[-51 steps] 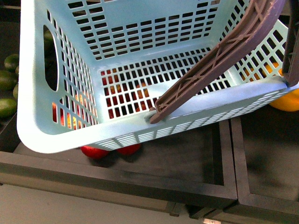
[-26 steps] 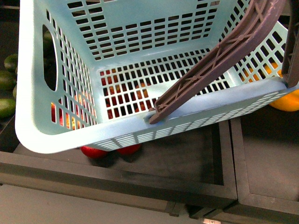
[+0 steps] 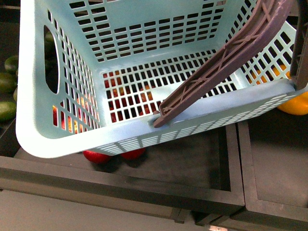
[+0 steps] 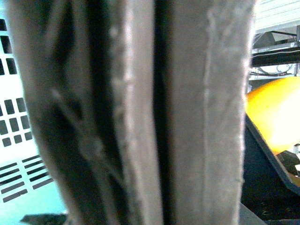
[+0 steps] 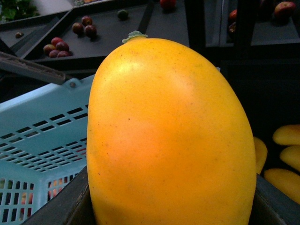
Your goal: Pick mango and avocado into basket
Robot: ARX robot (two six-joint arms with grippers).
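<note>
The light blue basket (image 3: pixel 62 139) hangs tilted over the dark crates and fills most of the front view. Its brown handle (image 3: pixel 226 53) rises to the upper right. That handle (image 4: pixel 187 112) fills the left wrist view, with my left gripper shut on it; the fingers themselves do not show. The yellow-orange mango (image 5: pixel 171 136) sits in my right gripper (image 5: pixel 171 211), shut on it, just beside the basket's rim (image 5: pixel 42 108). From the front another mango (image 3: pixel 296 103) peeks out at the right edge. Dull green fruits (image 3: pixel 6 83) lie far left; whether they are avocado I cannot tell.
Red fruits (image 3: pixel 98 156) lie in the black crate (image 3: pixel 120 180) under the basket. A second crate (image 3: pixel 274 159) stands to the right. More yellow mangoes (image 5: pixel 286 154) lie below the held one. Small red-purple fruits (image 5: pixel 70 40) sit on far trays.
The basket has shifted very slightly to the left. Nothing else has visibly moved.
</note>
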